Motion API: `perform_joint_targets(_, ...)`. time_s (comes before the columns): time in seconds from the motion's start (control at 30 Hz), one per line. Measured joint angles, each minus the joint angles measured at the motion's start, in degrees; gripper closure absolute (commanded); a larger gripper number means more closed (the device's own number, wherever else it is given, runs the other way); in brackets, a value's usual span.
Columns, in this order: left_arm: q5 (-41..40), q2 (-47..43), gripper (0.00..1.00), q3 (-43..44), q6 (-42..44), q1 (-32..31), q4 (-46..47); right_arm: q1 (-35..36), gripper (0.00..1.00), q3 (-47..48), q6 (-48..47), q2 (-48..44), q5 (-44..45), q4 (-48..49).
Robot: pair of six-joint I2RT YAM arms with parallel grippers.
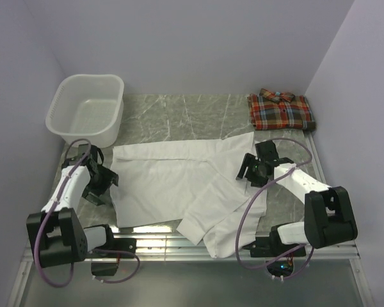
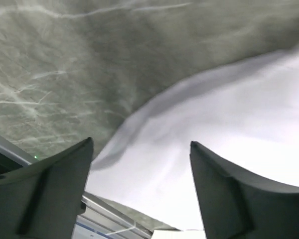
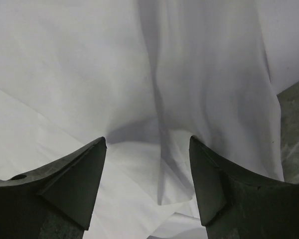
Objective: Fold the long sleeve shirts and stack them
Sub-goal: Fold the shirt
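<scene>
The white long sleeve shirt (image 1: 169, 182) lies spread across the middle of the table, with a sleeve folded over its near right part (image 1: 221, 214). The plaid long sleeve shirt (image 1: 281, 110) sits folded at the back right corner. My left gripper (image 1: 106, 181) hovers at the white shirt's left edge. In the left wrist view it (image 2: 142, 147) stands open over that white cloth edge (image 2: 214, 124), with nothing between the fingers. My right gripper (image 1: 248, 170) is over the shirt's right side. In the right wrist view it (image 3: 148, 142) is open above creased white cloth (image 3: 199, 89).
A white plastic laundry basket (image 1: 86, 110) stands at the back left. The marbled table top (image 1: 192, 112) shows behind the white shirt. A metal rail (image 1: 179, 246) runs along the near edge, and purple walls close in the sides and back.
</scene>
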Motion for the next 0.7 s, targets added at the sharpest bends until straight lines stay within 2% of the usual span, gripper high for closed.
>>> perform_joint_targets(0.1, -0.13, -3.43, 0.04, 3.78, 0.15, 0.11, -1.53, -0.02, 0.26, 0.17, -0.24, -2.69, -0.11, -0.63)
perform_joint_targets(0.3, 1.95, -4.83, 0.01, 10.47, 0.44, -1.62, 3.32, -1.57, 0.25, 4.26, 0.92, -5.84, 1.4, -0.28)
perform_joint_targets(0.5, 5.55, 2.1, 0.01, 10.58, 0.26, -6.43, 10.97, -6.25, 0.29, 5.92, 3.34, -2.25, -0.31, 3.34)
perform_joint_targets(0.7, 5.6, 8.96, 0.03, 11.82, 0.24, -7.17, 16.87, -6.73, 0.34, 5.99, 5.2, 4.76, -3.56, 7.72)
